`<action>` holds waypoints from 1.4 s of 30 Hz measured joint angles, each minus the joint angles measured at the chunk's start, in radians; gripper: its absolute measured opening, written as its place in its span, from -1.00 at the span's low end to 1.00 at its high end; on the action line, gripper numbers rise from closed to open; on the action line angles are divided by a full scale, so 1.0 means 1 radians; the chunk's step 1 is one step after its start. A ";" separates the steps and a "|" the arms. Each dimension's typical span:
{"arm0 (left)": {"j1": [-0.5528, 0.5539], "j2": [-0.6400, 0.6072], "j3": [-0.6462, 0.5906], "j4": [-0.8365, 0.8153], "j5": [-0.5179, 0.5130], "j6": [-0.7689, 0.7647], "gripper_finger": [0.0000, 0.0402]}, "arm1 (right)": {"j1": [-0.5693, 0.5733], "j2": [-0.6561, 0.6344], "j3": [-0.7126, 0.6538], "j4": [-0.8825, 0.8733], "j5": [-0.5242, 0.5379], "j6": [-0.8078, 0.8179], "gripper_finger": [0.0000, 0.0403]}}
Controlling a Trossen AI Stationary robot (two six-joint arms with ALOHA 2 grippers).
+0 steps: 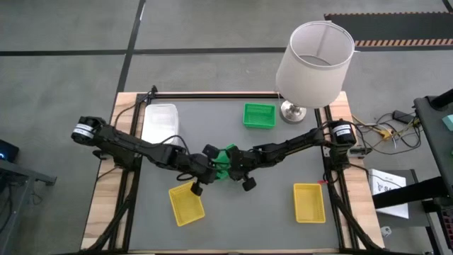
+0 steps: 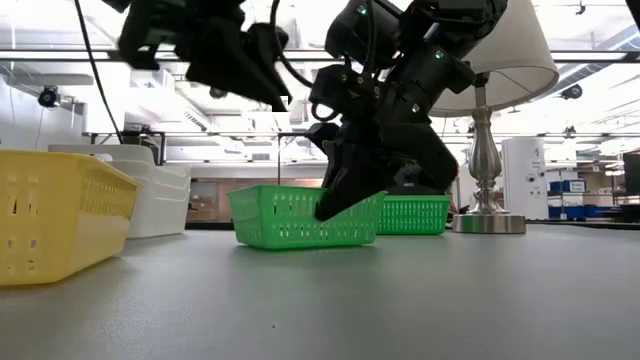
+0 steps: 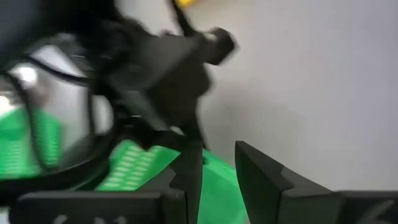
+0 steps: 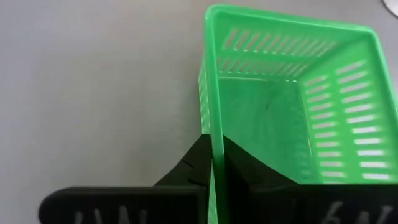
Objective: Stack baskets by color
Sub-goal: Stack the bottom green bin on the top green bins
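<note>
A green basket (image 1: pixel 225 160) sits flat on the grey mat mid-table, and my right gripper (image 4: pixel 214 149) is shut on it. My left gripper (image 3: pixel 217 180) hovers just above and left of it, open, with nothing between its fingers. A second green basket (image 1: pixel 259 115) stands farther back. White baskets (image 1: pixel 161 120) are stacked at the back left. One yellow basket (image 1: pixel 186 203) lies at the near left, another (image 1: pixel 309 202) at the near right. My right gripper pinches one side wall of the green basket at its rim (image 4: pixel 211 121), one finger inside the basket and one outside. The fingers slant down from the table's right. The basket rests with its bottom (image 2: pixel 300 243) on the mat.
A large white lampshade on a metal lamp base (image 1: pixel 311 64) stands at the back right, close to the far green basket. The two arms meet over the middle of the table. Bare mat lies between the two yellow baskets at the front.
</note>
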 joint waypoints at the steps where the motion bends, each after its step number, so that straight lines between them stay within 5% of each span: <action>1: 0.000 -0.012 -0.002 0.010 -0.020 0.000 -0.61 | 0.000 -0.002 0.000 0.002 0.000 0.003 -0.94; 7: -0.007 -0.089 -0.023 0.087 -0.076 0.027 -0.61 | 0.000 -0.016 0.001 -0.005 0.029 0.066 -0.96; 16: -0.008 -0.195 -0.080 0.115 -0.117 0.027 -0.61 | -0.031 -0.139 0.002 -0.177 0.218 0.112 -0.96; 28: -0.010 -0.270 -0.105 0.130 -0.144 -0.052 -0.61 | -0.254 -0.356 0.001 -0.344 0.221 0.179 -0.96; 42: -0.010 -0.267 -0.105 0.127 -0.149 -0.052 -0.61 | -0.439 -0.333 -0.058 -0.356 0.217 0.211 -0.96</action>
